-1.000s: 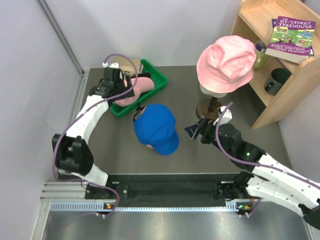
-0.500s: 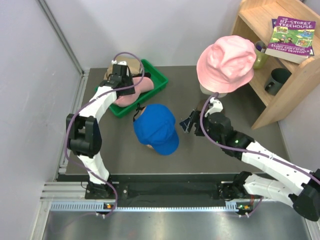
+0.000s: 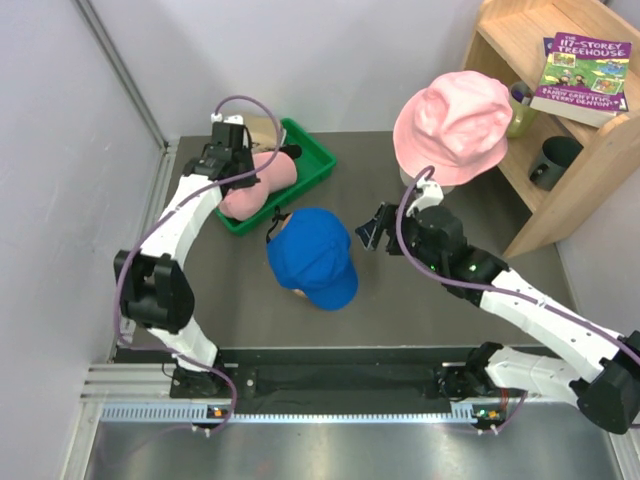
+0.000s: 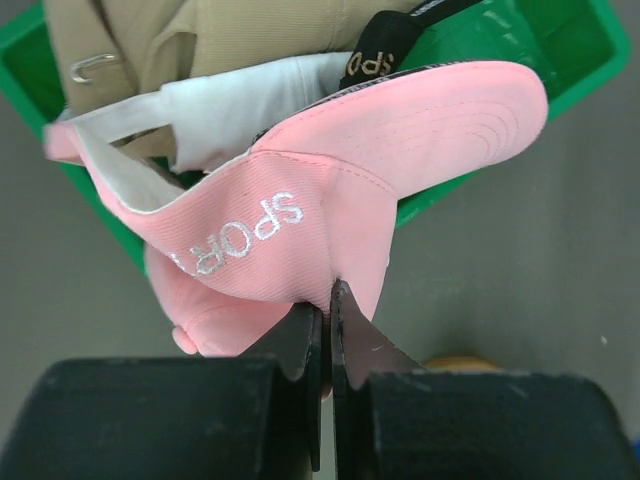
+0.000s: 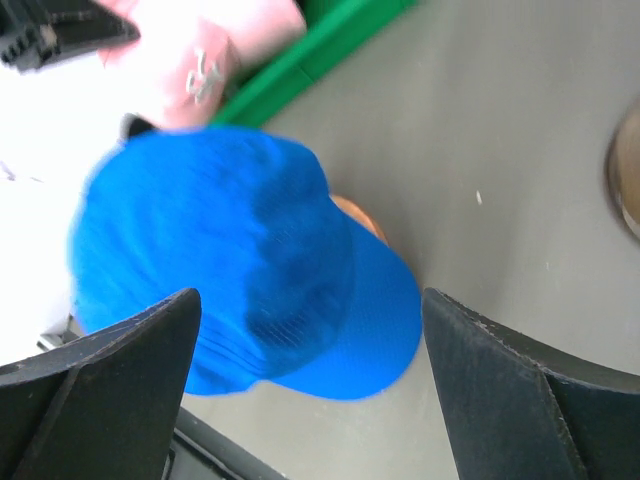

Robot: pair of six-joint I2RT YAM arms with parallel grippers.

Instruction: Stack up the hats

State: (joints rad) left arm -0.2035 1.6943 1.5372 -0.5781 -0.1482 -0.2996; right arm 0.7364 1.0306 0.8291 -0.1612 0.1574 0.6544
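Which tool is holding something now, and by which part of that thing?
The left tool is shut on the pink cap, pinching the crown fabric close to the embroidered lettering. The right tool is open and holds nothing.

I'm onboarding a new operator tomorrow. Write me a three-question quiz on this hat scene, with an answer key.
1. True or false: the left pincer is shut on the pink cap.
2. Which cap does the open right pincer face? A blue cap; B yellow cap; C red cap.
3. Fill in: the tan cap lies in a green ____.

Key: 1 true; 2 A; 3 tray.
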